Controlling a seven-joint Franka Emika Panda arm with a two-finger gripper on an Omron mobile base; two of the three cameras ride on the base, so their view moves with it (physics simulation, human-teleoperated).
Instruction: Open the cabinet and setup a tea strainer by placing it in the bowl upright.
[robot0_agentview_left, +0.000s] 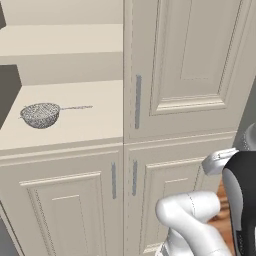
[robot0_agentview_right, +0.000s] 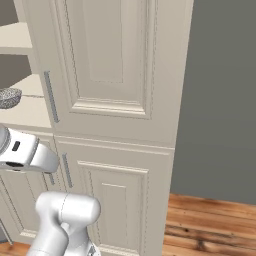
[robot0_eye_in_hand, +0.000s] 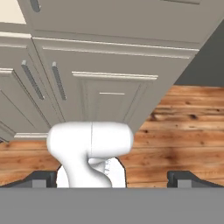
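The tall cream cabinet (robot0_agentview_left: 185, 65) stands right in front of me. Its upper right door is closed, with a grey bar handle (robot0_agentview_left: 138, 101) on its left edge. To the left of that door, cream shelves lie uncovered. The grey mesh tea strainer (robot0_agentview_left: 41, 115) rests on the lower of those shelves, basket down and thin handle pointing right; its basket (robot0_agentview_right: 9, 97) also peeks in at the left edge of the right base view. My gripper (robot0_eye_in_hand: 113, 178) is open and empty, held low in front of the lower doors, fingertips (robot0_eye_in_hand: 183, 178) wide apart. The bowl is out of view.
Two lower doors (robot0_agentview_left: 70, 205) are closed, their bar handles (robot0_agentview_left: 113, 180) side by side. A grey wall (robot0_agentview_right: 220, 100) flanks the cabinet on the right above a wooden floor (robot0_agentview_right: 210, 225). A dark panel (robot0_agentview_left: 7, 92) shows at the far left.
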